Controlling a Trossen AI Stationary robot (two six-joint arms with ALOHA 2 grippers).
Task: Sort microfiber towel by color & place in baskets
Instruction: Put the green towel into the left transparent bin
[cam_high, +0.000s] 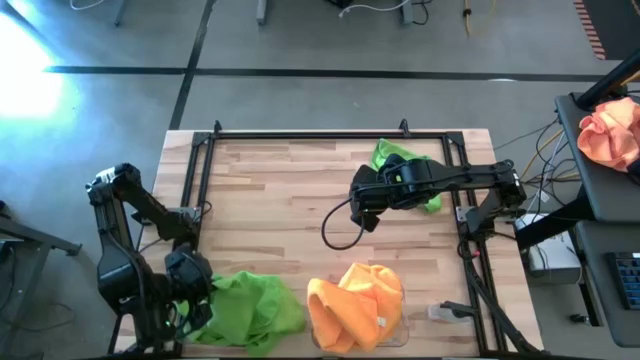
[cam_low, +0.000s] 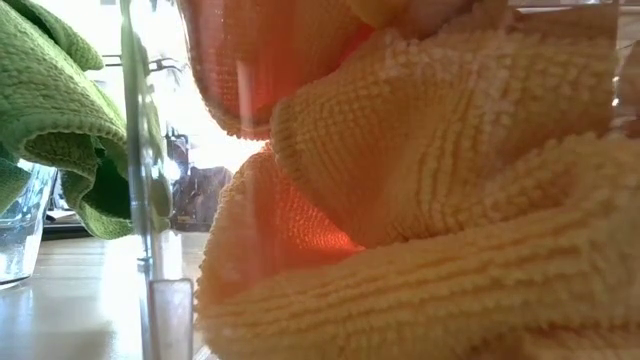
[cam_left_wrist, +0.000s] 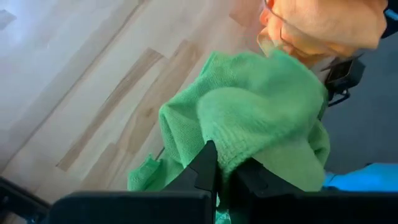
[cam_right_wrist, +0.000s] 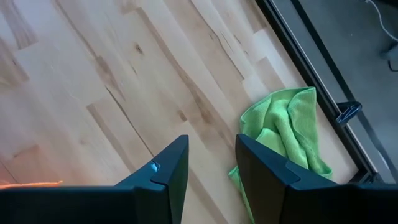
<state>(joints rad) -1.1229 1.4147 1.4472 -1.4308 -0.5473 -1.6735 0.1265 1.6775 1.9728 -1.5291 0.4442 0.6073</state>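
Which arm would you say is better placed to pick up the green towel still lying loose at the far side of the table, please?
The right. Its claw is open and hovers beside that green towel, while the left claw is down at the near green pile.

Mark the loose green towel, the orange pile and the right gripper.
loose green towel (cam_right_wrist: 283, 127), right wrist view, middle fold.
orange pile (cam_high: 352, 300), high view, centre.
right gripper (cam_right_wrist: 211, 168), right wrist view, gap between open fingers.
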